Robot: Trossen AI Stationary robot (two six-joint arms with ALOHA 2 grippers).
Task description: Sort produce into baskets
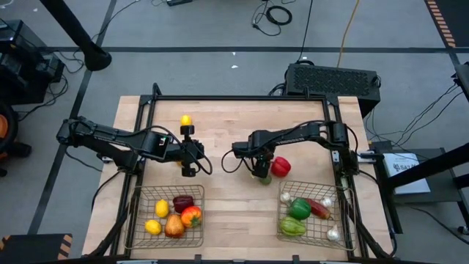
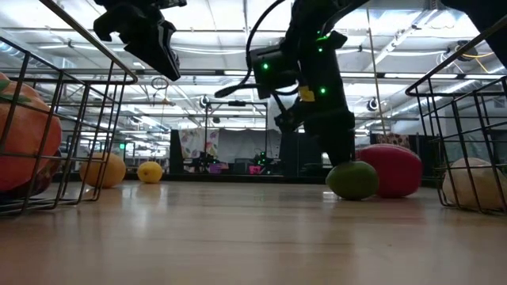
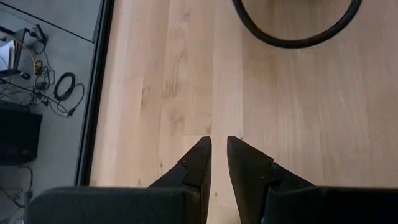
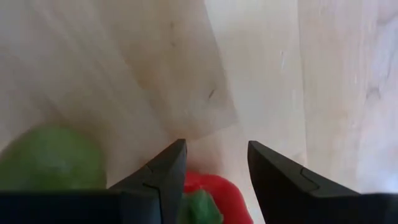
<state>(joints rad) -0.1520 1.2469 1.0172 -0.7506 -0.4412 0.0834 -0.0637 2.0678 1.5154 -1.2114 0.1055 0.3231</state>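
- Reaching down at mid-counter, right hand [image 1: 258,167] sits low over a red pepper [image 1: 280,166] and a green piece [image 2: 352,180]; fingers apart, nothing clamped.
- In the right wrist view, the red pepper [image 4: 214,196] lies between the fingers, green piece [image 4: 53,158] just outside one finger.
- Risk: the two pieces touch, so closing could catch both, or the outer finger could shove the green one and roll it off.
- Risk: grip looks off-centre on the pepper; a rounded toy may squirt out when squeezed.
- Right arm stretched from its base toward centre, wrist pitched down.
- Left hand [image 1: 189,167] hovers above bare counter [image 3: 186,74], fingers nearly together, empty; a lemon [image 1: 186,120] lies beyond it.
- Left basket [image 1: 139,220] and right basket [image 1: 344,224] sit nearer than both hands, each part filled.
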